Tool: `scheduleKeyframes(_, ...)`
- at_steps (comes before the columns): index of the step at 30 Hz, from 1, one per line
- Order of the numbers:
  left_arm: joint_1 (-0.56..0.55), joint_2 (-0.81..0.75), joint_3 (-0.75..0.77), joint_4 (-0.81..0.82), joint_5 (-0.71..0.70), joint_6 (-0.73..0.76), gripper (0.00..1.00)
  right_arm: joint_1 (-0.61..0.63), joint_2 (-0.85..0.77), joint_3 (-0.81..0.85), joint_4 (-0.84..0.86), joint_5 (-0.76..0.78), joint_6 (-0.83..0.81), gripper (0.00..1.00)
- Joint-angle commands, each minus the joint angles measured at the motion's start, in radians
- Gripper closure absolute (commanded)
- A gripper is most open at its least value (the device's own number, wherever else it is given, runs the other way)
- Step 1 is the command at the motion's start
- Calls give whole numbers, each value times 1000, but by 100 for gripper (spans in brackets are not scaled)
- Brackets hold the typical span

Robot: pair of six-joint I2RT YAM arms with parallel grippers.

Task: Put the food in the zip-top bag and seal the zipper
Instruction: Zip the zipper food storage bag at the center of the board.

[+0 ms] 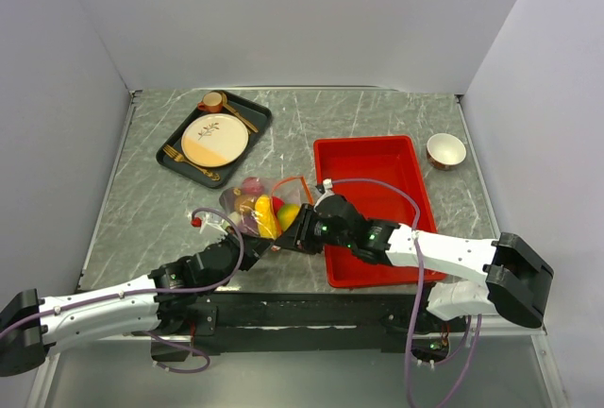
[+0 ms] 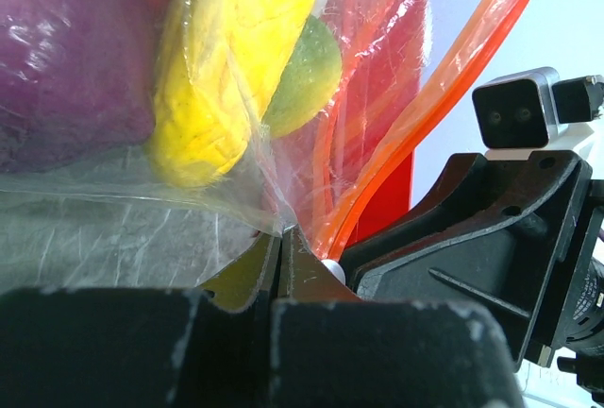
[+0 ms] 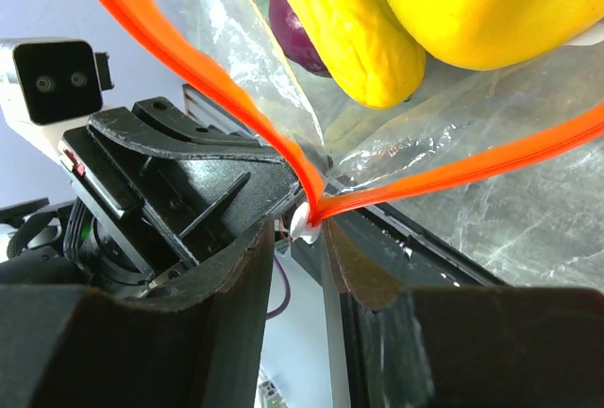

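One zip-top bag (image 1: 247,198) near front table edge, food (image 1: 267,216) inside, at least four pieces countable, left gripper (image 2: 283,240) jaws together pinching one bag corner, right gripper (image 3: 302,238) jaws narrowly apart astride zipper (image 3: 189,68) tab, clamping not discernible, one red tray (image 1: 377,158) just beside.

The grey marbled table (image 1: 142,172) carries a dark tray (image 1: 253,111) at the upper left of the frame and an empty red tray (image 1: 377,167) right of centre. A small bowl (image 1: 445,151) stands at the upper right, near the red tray's far corner. The clear zip-top bag (image 1: 288,191) sits at the centre, just left of the red tray; whether it rests flat cannot be told.
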State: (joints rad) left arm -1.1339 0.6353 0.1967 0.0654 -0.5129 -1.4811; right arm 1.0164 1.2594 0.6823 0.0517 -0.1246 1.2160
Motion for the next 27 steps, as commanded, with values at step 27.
scheduleKeyframes(27,-4,9,18,62,-12,25,99,10,1,-49,77,-23,89,62)
